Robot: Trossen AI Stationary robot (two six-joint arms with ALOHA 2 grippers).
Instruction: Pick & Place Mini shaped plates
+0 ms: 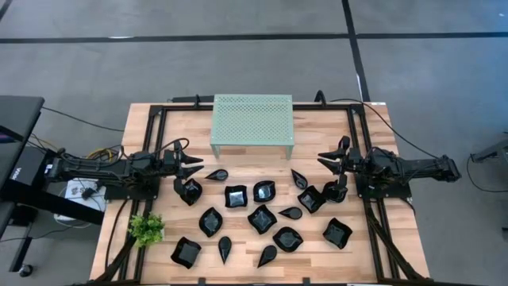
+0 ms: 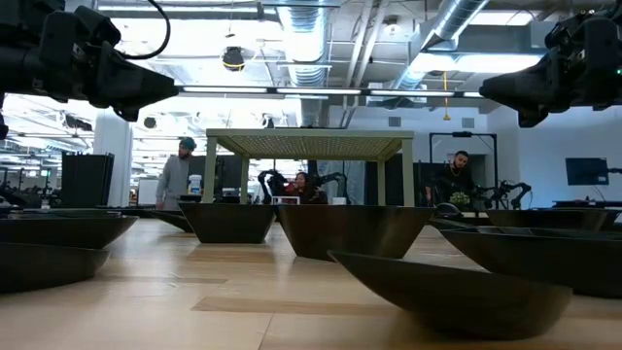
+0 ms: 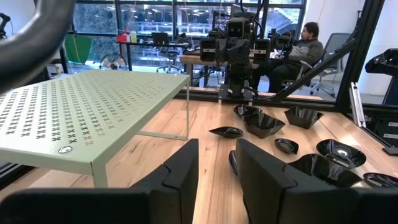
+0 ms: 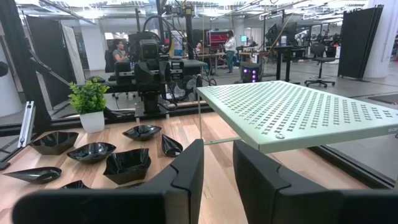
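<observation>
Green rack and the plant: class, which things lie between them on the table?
In the high view, two black plates lie between the rack and the plant: a teardrop and a wavy dish.

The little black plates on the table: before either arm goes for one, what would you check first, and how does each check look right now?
1. Left end effector empty and open: ok, nothing sits between its fingers in the left wrist view.
2. Right end effector empty and open: ok, same in the right wrist view.
3. Mini shaped plates within reach: ok, they lie spread on the table between both arms.
4. Plates separate enough to grasp singly: cannot tell, some near the right arm sit very close.
5. Mint-green rack top free: ok, nothing on it.
6. Small green plant out of the way: ok, near the table's front left corner, beside the plates.
</observation>
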